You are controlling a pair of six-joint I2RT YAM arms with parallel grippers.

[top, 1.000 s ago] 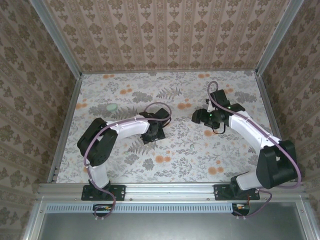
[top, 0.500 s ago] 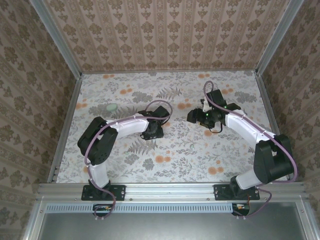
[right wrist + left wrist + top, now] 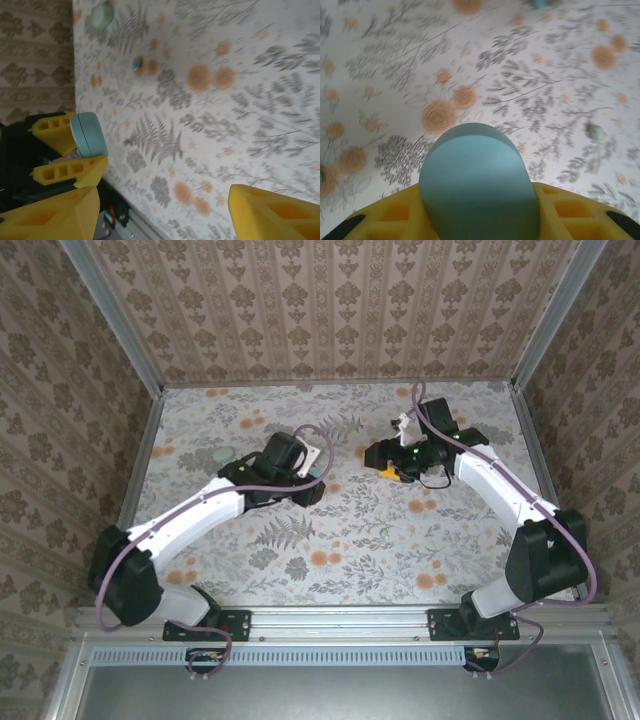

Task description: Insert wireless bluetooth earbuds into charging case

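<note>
**Now: Holding the Case for Bud Loading**

The case (image 3: 479,182) is grasped by the left gripper (image 3: 82,142), which is clenched on it between the yellow fingers. It is carried clear of the table (image 3: 400,550), above the middle of the far half. The right gripper (image 3: 162,207) is released, with its fingers spread wide and nothing between them, and it is aimed at the case from the right-edge side. One bud (image 3: 136,63) is seen lying on the table beside an orange flower print, between the held case and a mint piece (image 3: 222,454) that rests near the left edge. Whether the mint piece belongs to the case cannot be told.

The step in hand is judged to be presentation of the case to the right gripper. No bud is seated yet.

1. The case should be held level, with its opening turned toward the right gripper. Where that opening lies is not shown.
2. Moderate grip force is advised, because the shell is smooth and rounded and is likely to slip out if squeezed off centre.
3. The right fingers should be narrowed before approach, so that only the free end of the case is contacted.
4. The bud should be approached from above, as it is small and expected to roll.
</note>
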